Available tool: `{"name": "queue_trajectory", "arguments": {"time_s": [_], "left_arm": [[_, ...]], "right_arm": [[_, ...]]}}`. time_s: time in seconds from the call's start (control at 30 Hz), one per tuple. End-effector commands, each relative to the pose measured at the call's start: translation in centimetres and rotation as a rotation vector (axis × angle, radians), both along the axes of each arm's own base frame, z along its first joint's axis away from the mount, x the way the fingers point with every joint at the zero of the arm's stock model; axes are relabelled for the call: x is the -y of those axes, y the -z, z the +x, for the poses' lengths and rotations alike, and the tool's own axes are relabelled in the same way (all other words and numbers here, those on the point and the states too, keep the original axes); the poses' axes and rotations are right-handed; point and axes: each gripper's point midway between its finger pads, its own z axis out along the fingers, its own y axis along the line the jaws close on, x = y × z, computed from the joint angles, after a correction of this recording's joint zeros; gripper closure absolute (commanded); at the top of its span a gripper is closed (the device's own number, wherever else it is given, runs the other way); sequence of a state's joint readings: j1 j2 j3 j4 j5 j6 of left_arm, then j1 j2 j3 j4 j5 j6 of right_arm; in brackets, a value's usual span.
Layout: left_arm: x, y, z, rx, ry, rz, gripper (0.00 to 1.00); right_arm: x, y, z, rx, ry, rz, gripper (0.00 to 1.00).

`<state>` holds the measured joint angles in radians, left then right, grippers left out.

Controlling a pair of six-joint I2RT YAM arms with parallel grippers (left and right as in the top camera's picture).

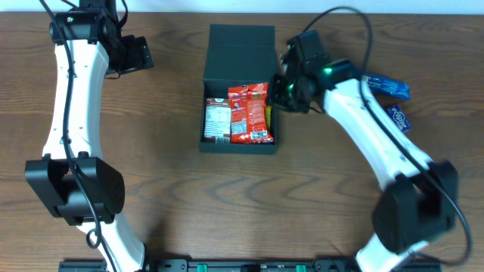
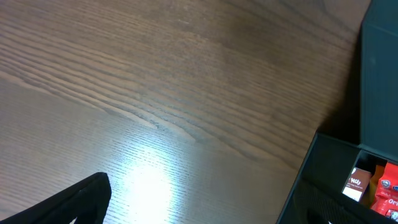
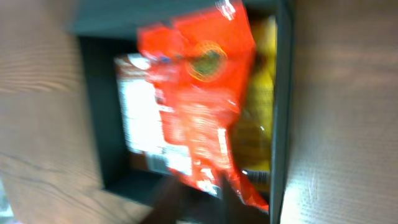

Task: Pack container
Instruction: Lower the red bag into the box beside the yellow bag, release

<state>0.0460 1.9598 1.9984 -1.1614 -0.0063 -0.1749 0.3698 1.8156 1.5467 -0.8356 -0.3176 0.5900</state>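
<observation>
Left tool (image 1: pixel 138 54) open above wood-grain table (image 1: pixel 189 196); right tool (image 1: pixel 280 91) closed at container (image 1: pixel 240 47) edge, red packets (image 1: pixel 248 113) inside.

Smeared container (image 3: pixel 283 93), glare on table (image 2: pixel 146 180)

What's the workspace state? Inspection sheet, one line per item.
Surface: wooden table, bare grain, with glare in the left wrist view.
Job's things: container with lid flapped back; red snack packets, white-backed packet and yellow packet inside; two blue packets on the table to its right.
Clutter: nothing seen.
Grippers: left claw open, empty; right claw shut at the container's right wall, grip unclear.
Cables: black cable loops over the right arm.
Surroundings: dark rail at the near edge.
</observation>
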Motion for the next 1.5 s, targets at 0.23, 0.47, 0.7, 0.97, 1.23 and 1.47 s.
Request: {"name": "queue_trajectory", "arguments": {"time_s": [0.23,0.47,0.7,0.97,1.23,1.47], "left_arm": [[-0.1,-1.1,0.5,0.037,0.008,-0.002,0.05],[-0.1,-1.1,0.5,0.037,0.008,-0.002,0.05],[-0.1,-1.1,0.5,0.037,0.008,-0.001,0.05],[-0.1,-1.1,0.5,0.037,0.008,-0.001,0.05],[-0.1,-1.1,0.5,0.04,0.008,0.0,0.05],[-0.3,-1.3,0.9,0.057,0.007,0.005,0.05]], "right_arm": [[-3.5,0.3,-0.4,0.111,-0.162,-0.097,0.99],[-2.9,7.1,-2.0,-0.073,-0.194,-0.201,0.99],[-0.2,8.7,-2.1,-0.102,-0.155,-0.345,0.99],[-0.2,7.1,-1.4,-0.097,-0.132,-0.331,0.99],[-4.8,1.1,1.0,0.118,-0.282,-0.287,0.98],[-7.7,3.4,-0.7,0.085,-0.384,-0.264,0.99]]}}
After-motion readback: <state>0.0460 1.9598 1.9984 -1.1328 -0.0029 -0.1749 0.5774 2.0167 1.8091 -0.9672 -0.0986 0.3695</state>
